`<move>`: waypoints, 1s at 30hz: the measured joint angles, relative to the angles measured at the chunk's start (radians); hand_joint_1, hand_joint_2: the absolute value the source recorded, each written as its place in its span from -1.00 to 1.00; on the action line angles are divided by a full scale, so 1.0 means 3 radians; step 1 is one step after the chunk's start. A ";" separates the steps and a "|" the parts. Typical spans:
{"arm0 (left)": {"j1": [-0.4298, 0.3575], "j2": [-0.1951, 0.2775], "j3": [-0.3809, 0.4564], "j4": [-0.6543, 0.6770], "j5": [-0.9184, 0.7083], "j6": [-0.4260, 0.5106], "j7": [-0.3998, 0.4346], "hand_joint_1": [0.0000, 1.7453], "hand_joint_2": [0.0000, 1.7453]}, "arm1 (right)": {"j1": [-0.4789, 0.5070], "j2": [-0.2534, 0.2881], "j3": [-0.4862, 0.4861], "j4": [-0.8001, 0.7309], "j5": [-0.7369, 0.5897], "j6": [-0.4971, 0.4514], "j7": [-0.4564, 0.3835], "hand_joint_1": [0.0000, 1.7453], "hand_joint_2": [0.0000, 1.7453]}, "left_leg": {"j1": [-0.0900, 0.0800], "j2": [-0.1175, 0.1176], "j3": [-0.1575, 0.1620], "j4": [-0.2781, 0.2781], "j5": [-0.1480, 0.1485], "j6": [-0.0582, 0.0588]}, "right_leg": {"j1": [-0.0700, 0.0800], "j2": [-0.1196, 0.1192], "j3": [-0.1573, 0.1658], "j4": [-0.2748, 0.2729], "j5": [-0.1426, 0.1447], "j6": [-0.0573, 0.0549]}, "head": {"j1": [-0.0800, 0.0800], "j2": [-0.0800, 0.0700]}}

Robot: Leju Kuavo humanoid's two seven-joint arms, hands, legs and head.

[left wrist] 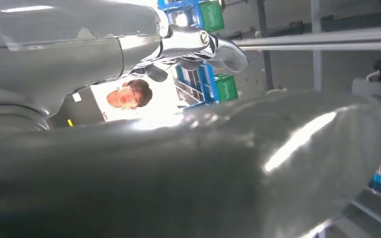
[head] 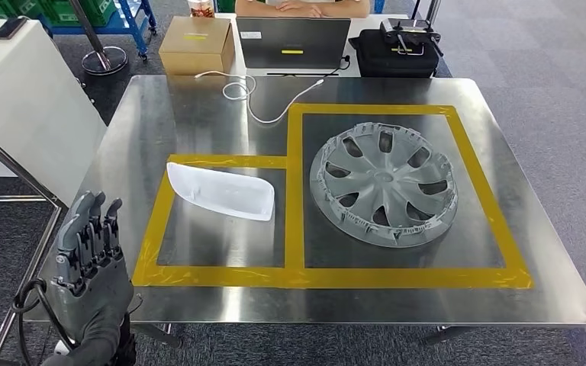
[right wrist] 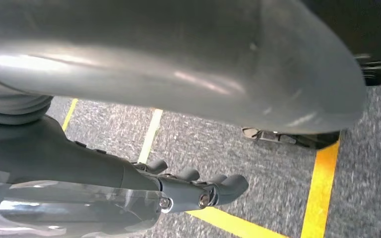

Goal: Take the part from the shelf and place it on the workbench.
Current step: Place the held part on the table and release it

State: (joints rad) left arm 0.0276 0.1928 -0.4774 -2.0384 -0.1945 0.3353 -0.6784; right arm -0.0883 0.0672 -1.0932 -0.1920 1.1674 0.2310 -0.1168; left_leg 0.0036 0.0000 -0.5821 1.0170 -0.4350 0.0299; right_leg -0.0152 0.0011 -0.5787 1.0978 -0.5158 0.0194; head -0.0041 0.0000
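Beyond left hand (head: 90,252), white part (head: 221,191) lies crosswise.

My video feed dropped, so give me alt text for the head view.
A white part and a grey hubcap lie in separate yellow-taped boxes on the steel workbench. The left hand hovers at its near-left corner, fingers apart, holding nothing.

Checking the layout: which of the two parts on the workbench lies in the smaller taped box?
The white curved cover, in the smaller yellow-taped box nearer the left hand. The grey wheel cover lies in the larger box.
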 joint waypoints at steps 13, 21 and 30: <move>-0.0031 -0.0048 0.0100 0.0074 -0.0047 -0.0077 0.0000 -1.00 -1.00 | -0.0006 0.0033 -0.0023 0.0001 -0.0002 -0.0001 -0.0002 -1.00 -1.00 | 0.0022 -0.0005 -0.0146 0.0771 -0.0539 -0.0157 | 0.0023 -0.0020 -0.0138 -0.0249 0.0284 -0.0160 | -0.0030 0.0000; -0.0080 -0.0112 0.0138 0.0090 -0.0078 -0.0133 0.0000 -1.00 -1.00 | -0.0004 0.0047 -0.0034 0.0001 -0.0015 -0.0001 -0.0006 -1.00 -1.00 | -0.0010 0.0011 0.0307 -0.0068 -0.0227 -0.0018 | 0.0021 -0.0016 -0.0221 -0.0223 0.0374 -0.0020 | -0.0023 0.0000; -0.0075 -0.0179 0.0144 0.0129 -0.0107 -0.0215 0.0000 -1.00 -1.00 | -0.0005 0.0034 -0.0041 -0.0001 -0.0042 -0.0005 -0.0020 -1.00 -1.00 | 0.0002 0.0029 -0.0031 -0.0039 0.0038 0.0003 | -0.0013 -0.0005 -0.0014 0.0146 -0.0036 0.0043 | 0.0009 0.0000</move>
State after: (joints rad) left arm 0.0050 0.1391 -0.4341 -1.9998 -0.2265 0.2709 -0.6783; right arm -0.0898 0.0774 -1.1056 -0.1923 1.1547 0.2294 -0.1229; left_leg 0.0042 0.0088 -0.5913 1.0053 -0.4237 0.0309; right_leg -0.0191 -0.0003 -0.5831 1.1418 -0.5267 0.0323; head -0.0013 0.0000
